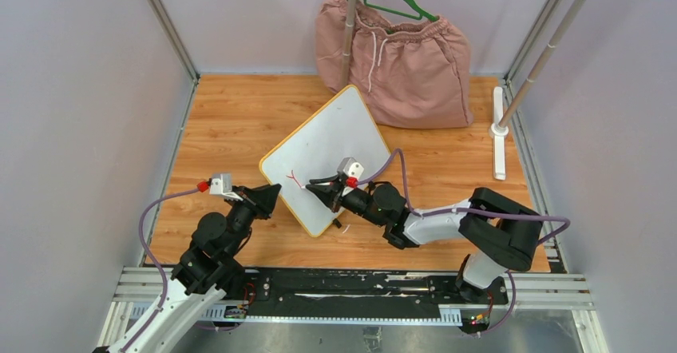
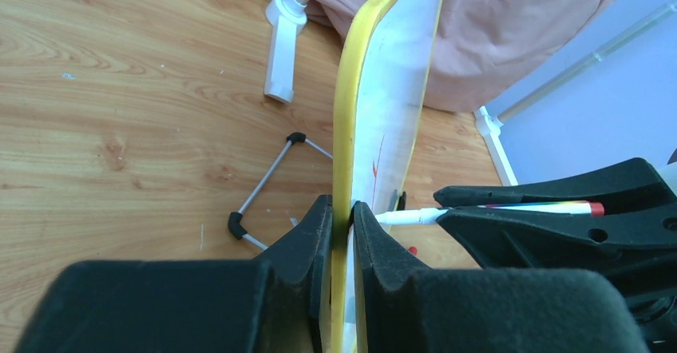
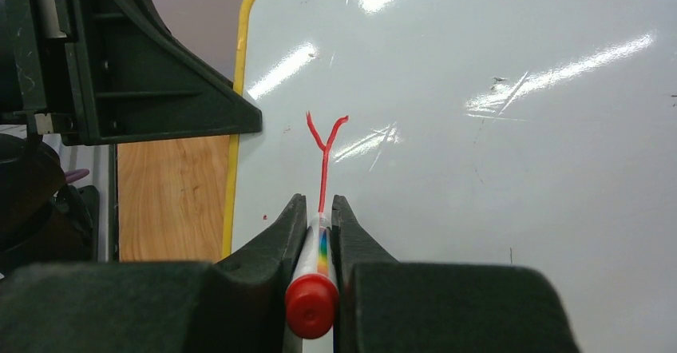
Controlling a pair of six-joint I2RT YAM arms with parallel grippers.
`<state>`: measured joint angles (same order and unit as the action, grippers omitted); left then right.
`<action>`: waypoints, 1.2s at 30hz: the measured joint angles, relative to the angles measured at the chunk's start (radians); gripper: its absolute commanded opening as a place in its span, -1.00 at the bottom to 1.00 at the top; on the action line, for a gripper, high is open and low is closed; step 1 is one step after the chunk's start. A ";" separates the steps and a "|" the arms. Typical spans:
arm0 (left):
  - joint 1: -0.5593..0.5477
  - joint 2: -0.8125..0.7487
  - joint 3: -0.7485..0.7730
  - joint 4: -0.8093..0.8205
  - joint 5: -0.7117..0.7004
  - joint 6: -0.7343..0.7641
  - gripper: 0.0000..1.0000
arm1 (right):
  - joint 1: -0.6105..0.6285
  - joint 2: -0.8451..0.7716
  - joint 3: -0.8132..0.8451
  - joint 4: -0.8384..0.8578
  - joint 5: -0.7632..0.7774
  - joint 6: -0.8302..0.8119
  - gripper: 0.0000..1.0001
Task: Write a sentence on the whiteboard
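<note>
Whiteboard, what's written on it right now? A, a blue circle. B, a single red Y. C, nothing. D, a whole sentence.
B: only one red Y stands on the whiteboard, with the marker in the right tool at its foot.

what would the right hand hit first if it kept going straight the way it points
The yellow-rimmed white board: the red-capped marker in the right hand has its tip at that face, under the red Y-shaped stroke.
</note>
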<state>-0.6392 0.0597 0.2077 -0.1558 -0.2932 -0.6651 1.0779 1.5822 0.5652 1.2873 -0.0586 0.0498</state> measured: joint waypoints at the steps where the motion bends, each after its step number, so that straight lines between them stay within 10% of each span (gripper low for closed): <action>1: 0.000 0.000 0.000 0.000 0.000 0.000 -1.00 | 0.001 -0.001 -0.004 0.000 0.000 0.002 -1.00; 36: 0.000 -0.013 0.000 -0.011 0.009 0.000 -1.00 | -0.008 -0.044 0.043 -0.103 0.027 -0.022 -1.00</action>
<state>-0.6392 0.0467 0.2077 -0.1665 -0.2844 -0.6651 1.0698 1.5379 0.6086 1.1843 -0.0311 0.0280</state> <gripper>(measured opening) 0.161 0.132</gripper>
